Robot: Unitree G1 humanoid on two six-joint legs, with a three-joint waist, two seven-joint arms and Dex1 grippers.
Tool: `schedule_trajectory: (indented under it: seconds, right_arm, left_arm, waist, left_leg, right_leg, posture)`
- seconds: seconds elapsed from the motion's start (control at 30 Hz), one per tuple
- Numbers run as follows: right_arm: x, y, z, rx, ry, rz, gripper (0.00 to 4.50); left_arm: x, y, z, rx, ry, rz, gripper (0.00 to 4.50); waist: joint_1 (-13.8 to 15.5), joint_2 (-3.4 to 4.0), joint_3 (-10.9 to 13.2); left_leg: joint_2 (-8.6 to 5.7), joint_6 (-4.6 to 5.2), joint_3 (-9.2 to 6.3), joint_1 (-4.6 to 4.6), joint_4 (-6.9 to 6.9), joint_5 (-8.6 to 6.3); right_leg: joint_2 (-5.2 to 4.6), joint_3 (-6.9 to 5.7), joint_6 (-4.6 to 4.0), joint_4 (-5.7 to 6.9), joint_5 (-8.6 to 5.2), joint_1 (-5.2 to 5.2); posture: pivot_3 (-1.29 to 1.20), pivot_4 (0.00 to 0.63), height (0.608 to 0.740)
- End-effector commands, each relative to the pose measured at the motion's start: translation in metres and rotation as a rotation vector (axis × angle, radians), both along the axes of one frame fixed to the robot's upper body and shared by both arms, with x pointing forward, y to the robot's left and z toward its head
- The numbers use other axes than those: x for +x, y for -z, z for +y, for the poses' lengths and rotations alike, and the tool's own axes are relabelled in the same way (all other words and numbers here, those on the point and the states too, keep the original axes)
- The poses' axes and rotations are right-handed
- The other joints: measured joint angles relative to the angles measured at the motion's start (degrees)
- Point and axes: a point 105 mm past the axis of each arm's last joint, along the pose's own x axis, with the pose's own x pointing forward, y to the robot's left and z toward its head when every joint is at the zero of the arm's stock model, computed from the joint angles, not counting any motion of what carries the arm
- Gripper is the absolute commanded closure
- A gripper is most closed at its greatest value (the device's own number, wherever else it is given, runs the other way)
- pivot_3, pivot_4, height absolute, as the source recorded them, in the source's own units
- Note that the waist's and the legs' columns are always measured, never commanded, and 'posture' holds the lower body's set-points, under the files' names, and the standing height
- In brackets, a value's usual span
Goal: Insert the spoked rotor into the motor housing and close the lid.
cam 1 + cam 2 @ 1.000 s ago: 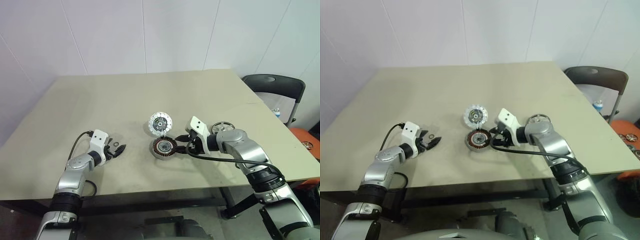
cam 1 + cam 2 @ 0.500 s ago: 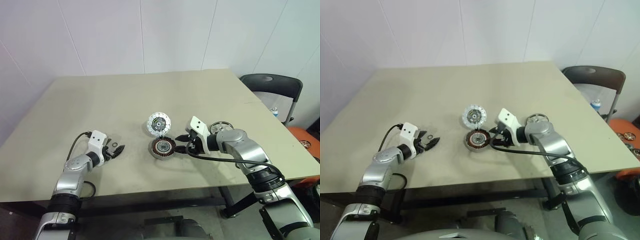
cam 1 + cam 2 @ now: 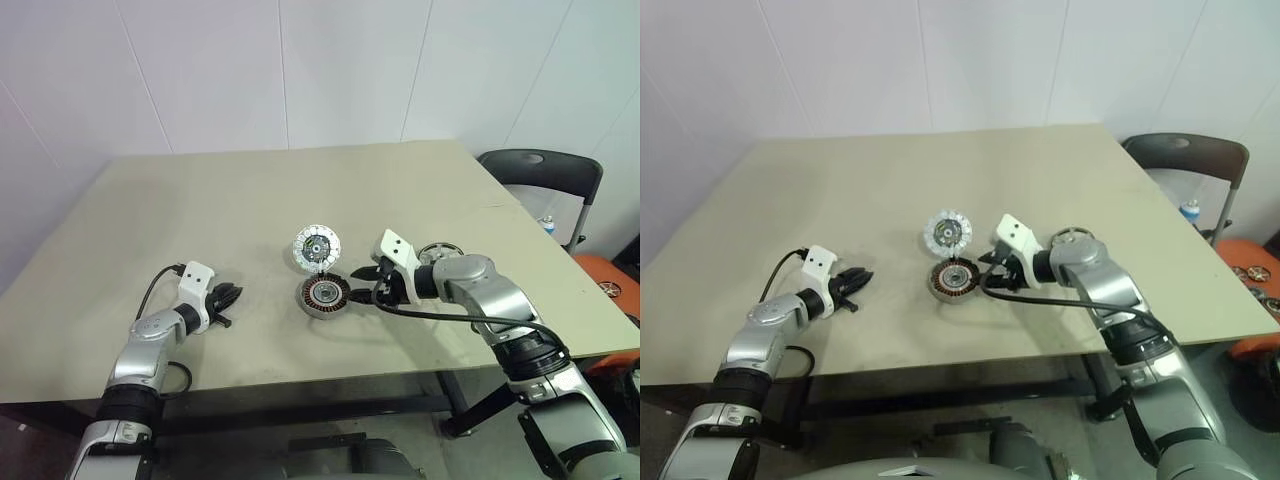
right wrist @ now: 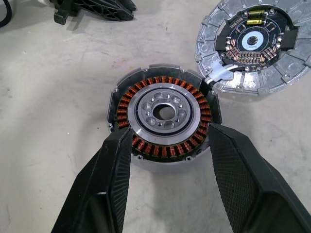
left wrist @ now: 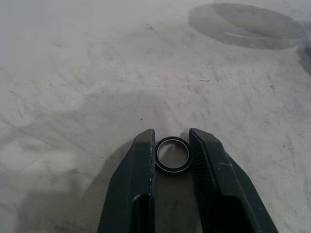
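I see the motor housing [image 4: 163,119] lying flat near the middle of the desk [image 3: 250,200], its coppery ring of windings and silver hub facing up. The lid [image 4: 255,46] stands open on its hinge at the housing's far edge, tilted up so its segmented face and dark centre are turned toward me. The spoked rotor [image 3: 441,252] lies on the desk to the right of the housing, partly hidden behind my right arm and not in the housing.

My right end effector [image 4: 167,155] sits at the near right side of the housing. Its two black fingers [image 4: 109,170] are part open, much narrower than the housing, both tips at the near right side of the rim; from the right wrist view they look to be touching or just at the rim, and I cannot tell whether they press on it.

Well to the left, apart from the housing, my left end effector [image 5: 171,155] lies low on the desk. Its fingers [image 5: 141,170] are nearly together around a small black ring [image 5: 172,155], one on each side of it and touching or almost touching it. The ring rests flat on the desk.

To the right, past the desk's edge, there is a dark chair [image 3: 545,175].
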Motion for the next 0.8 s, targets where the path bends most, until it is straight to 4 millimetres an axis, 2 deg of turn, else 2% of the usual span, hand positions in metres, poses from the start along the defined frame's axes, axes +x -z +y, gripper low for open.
schedule_trajectory:
  seconds: [0.03,0.13,0.27,0.37,0.57,0.8]
  right_arm:
    - [0.002,-0.011,0.004,0.007,-0.024,-0.044,1.94]
    - [0.002,-0.010,0.005,0.007,-0.027,-0.041,1.94]
    - [0.002,-0.008,0.006,0.007,-0.029,-0.035,1.94]
    - [0.001,-0.006,0.006,0.005,-0.030,-0.030,1.94]
    - [0.000,-0.003,0.008,0.004,-0.032,-0.022,1.94]
    - [-0.001,-0.005,0.004,0.003,-0.029,-0.023,1.94]
  left_arm:
    - [-0.002,0.000,0.006,-0.004,-0.013,0.002,3.80]
    - [-0.001,-0.014,-0.008,-0.059,0.039,-0.061,3.80]
    - [0.001,-0.051,-0.023,-0.152,0.095,-0.241,3.80]
    - [0.000,-0.070,-0.029,-0.180,0.132,-0.341,3.80]
    - [-0.003,-0.078,-0.046,-0.192,0.234,-0.394,3.80]
    - [0.005,-0.087,-0.071,-0.218,0.347,-0.422,3.80]
  waist:
    - [0.0,0.01,0.0]
    - [0.1,0.01,0.0]
    - [0.5,-0.07,0.0]
    - [0.6,-0.11,0.0]
    - [0.5,-0.10,0.0]
    - [0.5,-0.11,0.0]
  left_leg:
    - [0.00,0.00,0.00,0.00,0.00,0.00]
    - [0.00,0.00,-0.01,0.02,0.00,0.00]
    - [-0.04,-0.01,-0.02,-0.20,0.01,0.00]
    - [-0.05,-0.26,-0.05,-0.57,0.01,0.14]
    - [-0.07,-0.25,-0.03,-0.83,0.02,0.13]
    - [-0.08,-0.17,0.00,-0.82,0.05,0.09]
  right_leg:
    - [0.00,0.00,0.00,0.00,0.00,0.00]
    - [-0.02,0.00,0.00,-0.03,0.00,-0.05]
    - [-0.09,0.00,0.01,-0.11,0.00,-0.35]
    - [-0.12,-0.01,0.00,-0.12,0.01,-0.68]
    - [-0.13,-0.02,0.00,-0.18,0.01,-0.91]
    - [-0.12,-0.05,0.00,-0.17,0.01,-0.87]
  posture:
    - [0.00,0.000,0.740]
    - [0.00,0.000,0.740]
    - [0.00,0.000,0.740]
    - [0.00,0.000,0.740]
    - [0.00,0.000,0.740]
    - [0.00,0.000,0.740]
